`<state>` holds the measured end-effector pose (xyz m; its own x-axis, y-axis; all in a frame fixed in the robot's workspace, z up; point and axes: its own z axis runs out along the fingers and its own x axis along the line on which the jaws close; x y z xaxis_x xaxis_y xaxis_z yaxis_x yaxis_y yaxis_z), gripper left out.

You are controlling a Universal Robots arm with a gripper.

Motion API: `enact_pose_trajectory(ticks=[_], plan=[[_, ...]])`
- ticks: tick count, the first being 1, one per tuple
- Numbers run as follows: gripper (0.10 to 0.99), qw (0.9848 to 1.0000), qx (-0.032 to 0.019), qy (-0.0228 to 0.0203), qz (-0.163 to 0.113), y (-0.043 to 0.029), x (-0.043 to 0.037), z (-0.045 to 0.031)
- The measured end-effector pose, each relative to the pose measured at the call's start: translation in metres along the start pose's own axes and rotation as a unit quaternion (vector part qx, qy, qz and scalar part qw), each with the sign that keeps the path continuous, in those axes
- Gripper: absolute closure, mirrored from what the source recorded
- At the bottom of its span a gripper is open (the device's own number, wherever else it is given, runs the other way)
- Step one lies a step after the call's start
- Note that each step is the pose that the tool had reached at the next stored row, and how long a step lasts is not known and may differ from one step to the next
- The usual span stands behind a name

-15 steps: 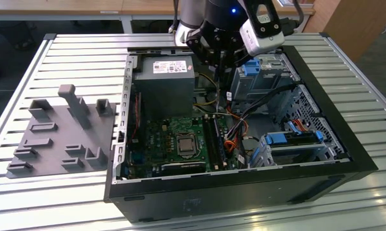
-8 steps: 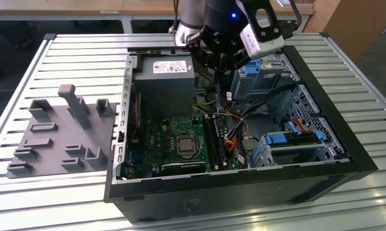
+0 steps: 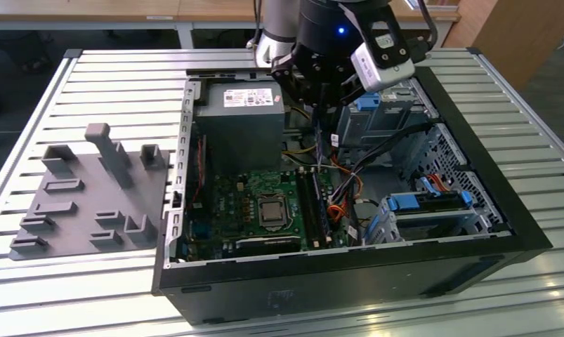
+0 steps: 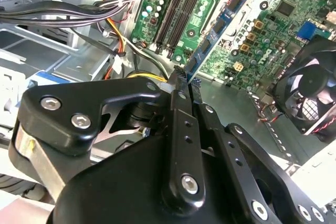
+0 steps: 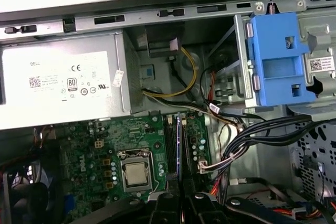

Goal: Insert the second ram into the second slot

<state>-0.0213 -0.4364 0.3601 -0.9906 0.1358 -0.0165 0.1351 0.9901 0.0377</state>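
Note:
My gripper (image 3: 324,104) hangs over the open computer case, shut on the second ram (image 3: 325,131), a thin dark-blue stick pointing down toward the motherboard. In the second wrist view the black fingers (image 4: 178,93) clamp one end of the ram (image 4: 223,19), which reaches out above the green board with its chips and pale label showing. The first wrist view shows the ram (image 5: 178,140) edge-on, lined up along the long black memory slots (image 5: 170,145) just beyond the gripper (image 5: 181,203). It hangs above the slots (image 3: 315,203), apart from them.
A grey power supply (image 3: 239,119) sits beside the slots, and the processor socket (image 3: 270,209) lies on the board. Bundled cables (image 3: 348,179) run close to the slots. Light-blue drive brackets (image 3: 432,200) stand at the exterior view's right. A grey parts fixture (image 3: 85,196) lies outside the case.

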Motion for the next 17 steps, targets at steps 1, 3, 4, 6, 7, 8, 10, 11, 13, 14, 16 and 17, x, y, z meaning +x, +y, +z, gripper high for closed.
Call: enact_pose_trajectory(ticks=[1, 3, 4, 6, 7, 8, 10, 11, 13, 14, 16, 17], plan=[[0.949, 1.0000, 0.0000, 0.0000, 0.000, 0.0000, 0.0000, 0.0008], [0.949, 1.0000, -0.0001, 0.0001, -0.002, -0.0001, 0.0000, 0.0025], [0.949, 1.0000, -0.0002, 0.0002, -0.003, -0.0002, 0.0000, 0.0033], [0.949, 1.0000, -0.0003, 0.0004, -0.008, -0.0003, 0.0001, 0.0056], [0.949, 0.9999, -0.0004, 0.0005, -0.013, -0.0004, 0.0001, 0.0068], [0.949, 0.9998, -0.0005, 0.0008, -0.019, -0.0004, 0.0001, 0.0079], [0.949, 0.9995, -0.0007, 0.0013, -0.033, -0.0004, 0.0002, 0.0097], [0.949, 0.9992, -0.0008, 0.0015, -0.039, -0.0004, 0.0002, 0.0104], [0.949, 0.9989, -0.0010, 0.0017, -0.048, -0.0006, 0.0002, 0.0116], [0.949, 0.9988, -0.0011, 0.0015, -0.049, -0.0011, 0.0001, 0.0123], [0.949, 0.9988, -0.0019, 0.0005, -0.049, -0.0017, 0.0000, 0.0146], [0.949, 0.9988, -0.0020, 0.0000, -0.049, -0.0019, 0.0000, 0.0160]])
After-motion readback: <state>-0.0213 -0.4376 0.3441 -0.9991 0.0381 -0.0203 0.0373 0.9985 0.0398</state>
